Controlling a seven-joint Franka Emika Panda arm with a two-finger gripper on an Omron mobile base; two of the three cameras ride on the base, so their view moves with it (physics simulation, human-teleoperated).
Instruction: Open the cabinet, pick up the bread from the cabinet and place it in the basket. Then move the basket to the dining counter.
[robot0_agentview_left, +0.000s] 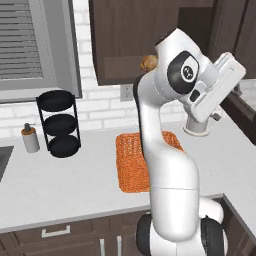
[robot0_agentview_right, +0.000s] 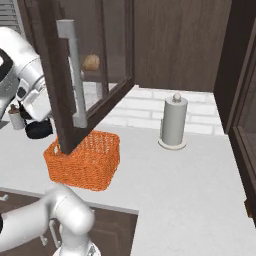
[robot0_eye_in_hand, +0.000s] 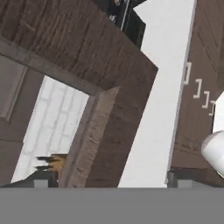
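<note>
Cabinet (robot0_agentview_right: 100, 60) door swung open, bread (robot0_agentview_right: 91, 62) behind glass, basket (robot0_agentview_right: 85, 160) on worktop below

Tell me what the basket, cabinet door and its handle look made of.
Basket: orange woven wicker or fibre, going by the coarse mesh texture. Cabinet door: dark brown wood, grain visible, around see-through glass panes. Handle: probably brushed metal, smooth matte silver-grey.

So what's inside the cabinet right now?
The bread sits on a shelf inside the cabinet, seen through the glass of the open door. The door frame and the arm cover the rest of the inside, so anything else there can't be told.
</note>
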